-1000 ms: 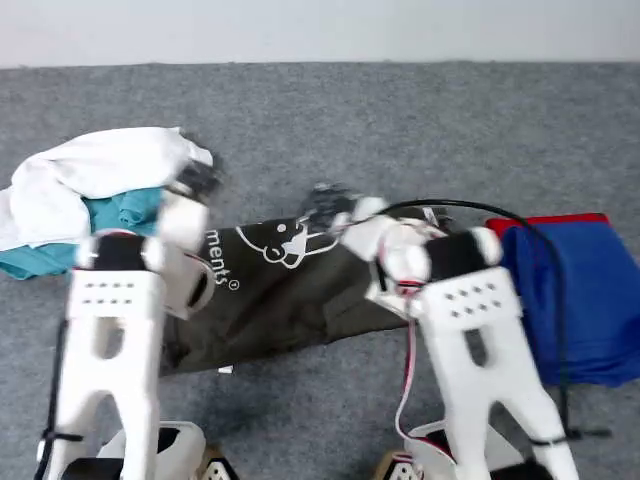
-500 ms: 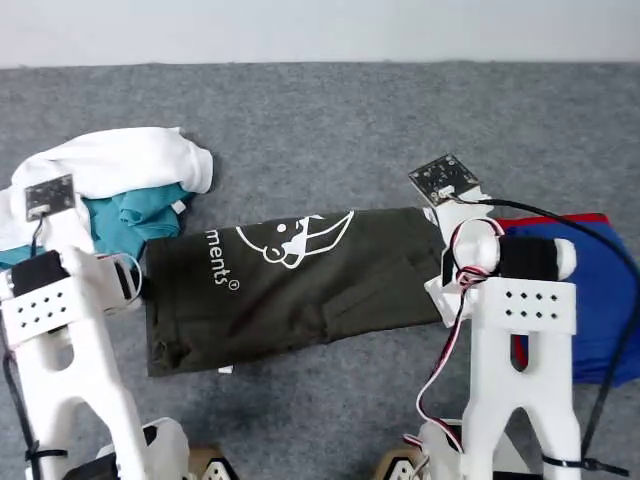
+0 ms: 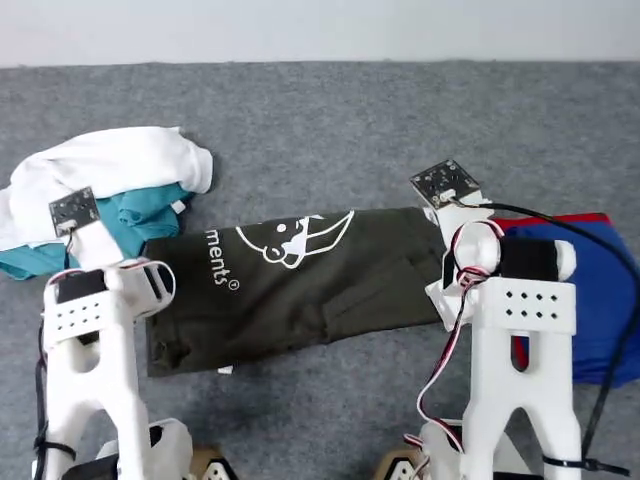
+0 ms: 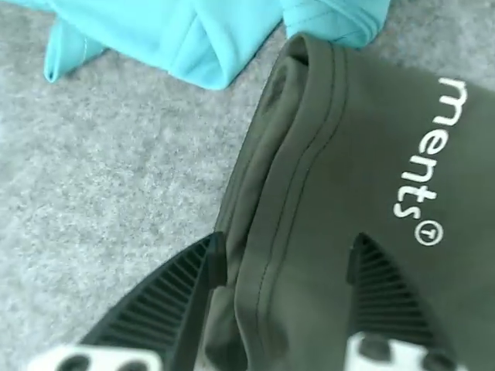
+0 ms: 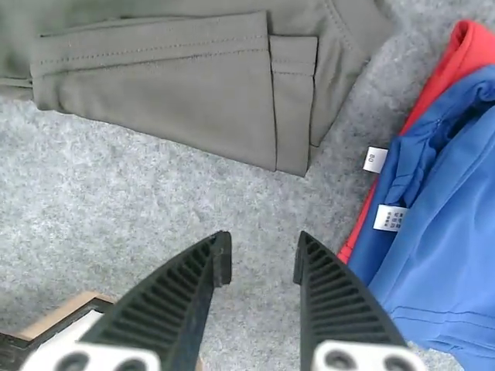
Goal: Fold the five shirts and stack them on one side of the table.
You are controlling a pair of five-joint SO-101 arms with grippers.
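The left gripper [image 4: 288, 246] stands spread wide and grips nothing. One finger is over the carpet and the other over the dark olive shirt [image 4: 348, 154], so the shirt's hemmed edge runs between them. Just past that edge lies the teal shirt [image 4: 193, 31], crumpled, with the white shirt [image 3: 100, 170] heaped on it.

The right gripper [image 5: 263, 241] hangs released too, a narrow gap between its fingers, over bare grey carpet [image 5: 116, 193]. The olive shirt's folded end is just ahead of it. The blue shirt [image 5: 441, 216] lies near on its outer side, on top of a red shirt [image 5: 456, 54]. Beyond the shirts the carpet runs open to a white wall [image 3: 320, 30].
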